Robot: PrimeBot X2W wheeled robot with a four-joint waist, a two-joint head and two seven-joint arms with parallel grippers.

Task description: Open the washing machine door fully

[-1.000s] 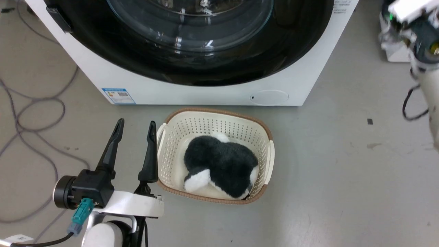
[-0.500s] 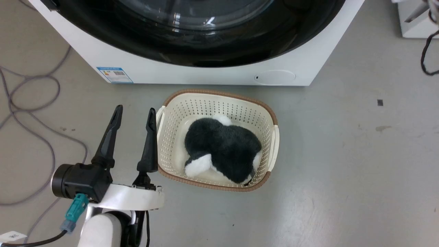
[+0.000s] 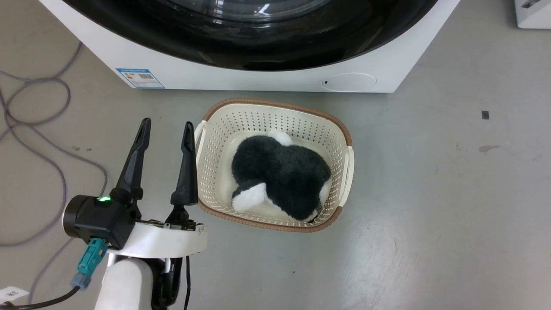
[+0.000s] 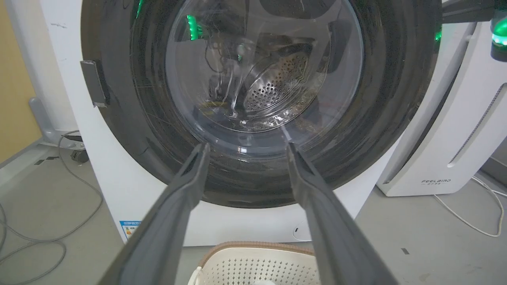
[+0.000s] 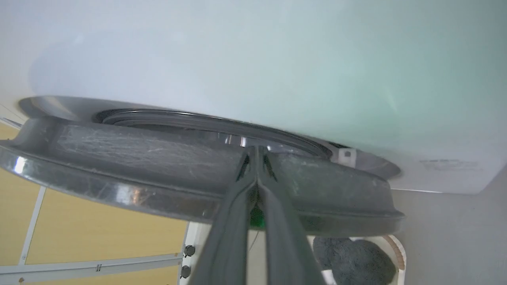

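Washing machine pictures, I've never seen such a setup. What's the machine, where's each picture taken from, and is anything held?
A two-armed robot faces a white washing machine. Its head camera looks down at a basket on the floor holding a black-and-white plush toy, the open, empty left tool beside it. The left wrist camera looks along that tool's fingers at the washing machine door. The right wrist camera shows the right tool, fingers together, tips at the door's grey rim; nothing clearly held.
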